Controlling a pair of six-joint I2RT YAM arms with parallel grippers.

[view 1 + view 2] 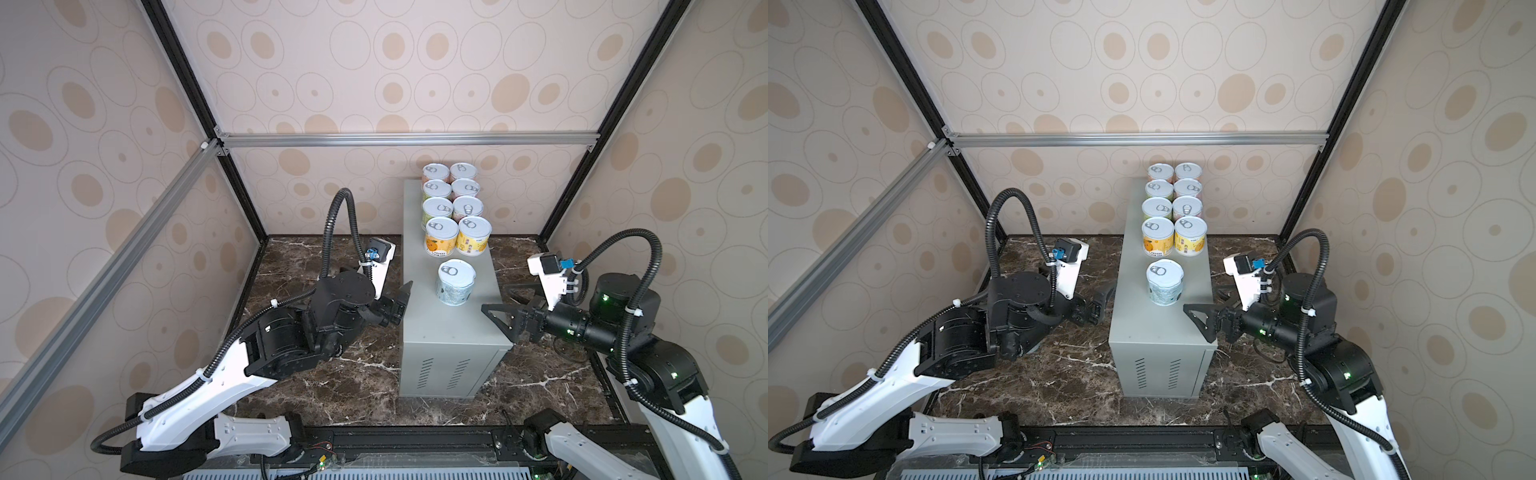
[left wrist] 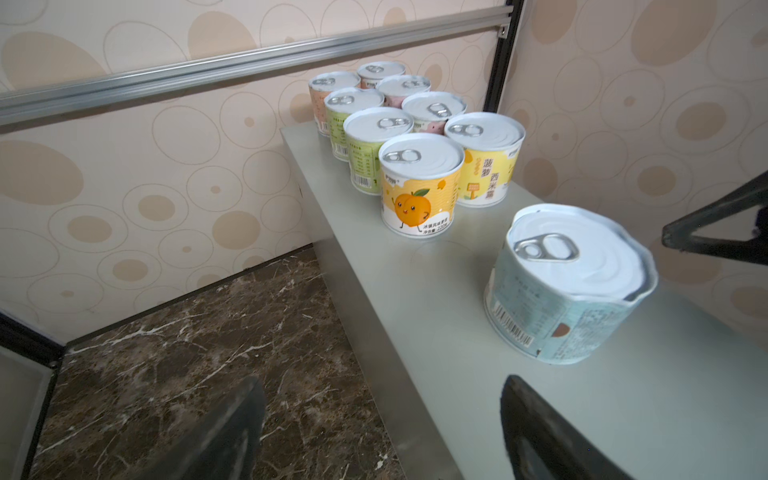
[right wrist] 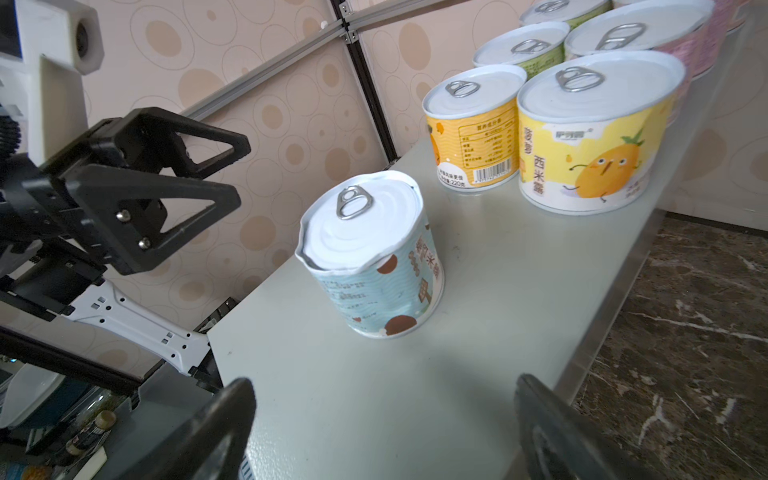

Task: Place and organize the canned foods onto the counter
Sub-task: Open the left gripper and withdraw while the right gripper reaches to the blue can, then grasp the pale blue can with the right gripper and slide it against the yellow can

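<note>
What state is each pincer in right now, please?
Left pincer: open, holding nothing.
Right pincer: open, holding nothing; the pale blue can stands free.

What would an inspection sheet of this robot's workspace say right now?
Surface: dark marble tabletop, white-veined; tall grey counter stands on it.
Job's things: eight cans upright in two rows of four at the counter's far end; a pale blue can stands alone nearer the front, label crumpled at the rim.
Clutter: nothing seen.
Claws: left claw open, empty, beside the counter's left edge; right claw open, empty, at its right edge.
Cables: black ribbed hose loops above each arm.
Surroundings: oval-patterned wallpaper, aluminium frame bars.
</note>
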